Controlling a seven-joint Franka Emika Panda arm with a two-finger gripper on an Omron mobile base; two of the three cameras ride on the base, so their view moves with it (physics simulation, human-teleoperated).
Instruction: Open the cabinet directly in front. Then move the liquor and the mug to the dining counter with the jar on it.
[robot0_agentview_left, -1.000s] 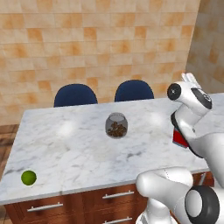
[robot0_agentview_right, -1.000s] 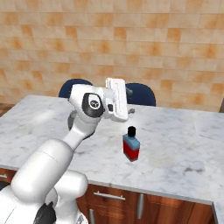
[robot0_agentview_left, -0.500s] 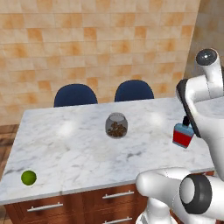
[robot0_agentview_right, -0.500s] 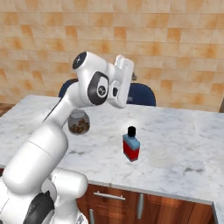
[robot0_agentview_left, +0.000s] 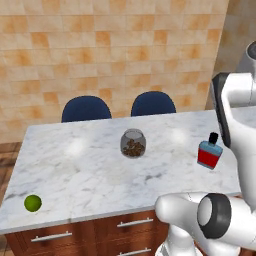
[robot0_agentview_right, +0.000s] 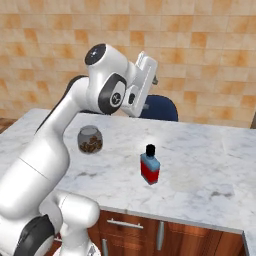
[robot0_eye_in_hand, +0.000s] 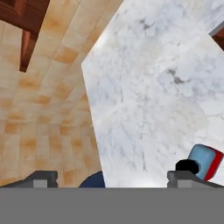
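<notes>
Liquor (robot0_agentview_right: 150, 169) stands upright on the counter (robot0_agentview_right: 210, 165) near the jar (robot0_agentview_right: 90, 139); your hand (robot0_eye_in_hand: 111, 177) hangs open above, empty, so if you regrip, take the flat-sided body, not the slim cap—likely glass, slick, breakable.

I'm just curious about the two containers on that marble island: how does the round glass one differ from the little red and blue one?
The jar is rounded clear glass showing brown contents; the liquor bottle is boxy, blue above red, with a black cap. The jar is squatter and wider, the bottle narrower. Both stand upright, apart, on the dining counter.

Base views flanking dining counter (robot0_agentview_left: 90, 170)
</notes>
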